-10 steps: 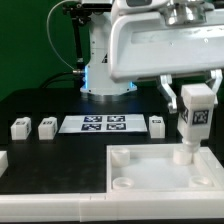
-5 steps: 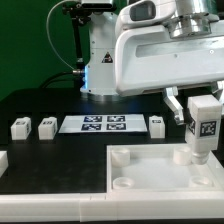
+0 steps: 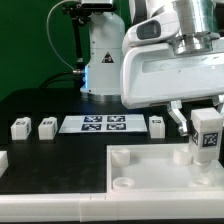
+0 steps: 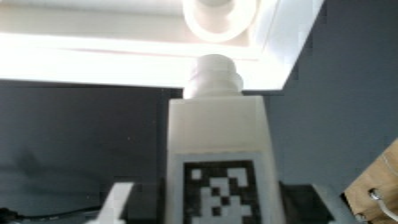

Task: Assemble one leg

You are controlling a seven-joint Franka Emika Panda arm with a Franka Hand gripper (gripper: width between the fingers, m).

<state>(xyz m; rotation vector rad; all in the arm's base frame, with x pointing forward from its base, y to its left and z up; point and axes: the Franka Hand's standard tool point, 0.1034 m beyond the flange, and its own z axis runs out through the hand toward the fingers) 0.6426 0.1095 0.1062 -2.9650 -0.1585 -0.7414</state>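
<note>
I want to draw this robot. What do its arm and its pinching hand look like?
The arm is smooth, rounded white plastic, with a blue light low down and thin black cables beside it. Its wrist is a silvery-grey cylinder above a big white boxy shell. The gripper has two slim pale-grey fingers.

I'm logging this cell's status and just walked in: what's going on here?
The arm's pincer is shut on a small white blocky plastic leg with a black-and-white marker, holding it upright over the exterior view's right end of the large white tray-like part. In the wrist view, the leg's round tip is short of a round corner socket, not in it. Three spare legs lie on the black table beside the marker board.
</note>
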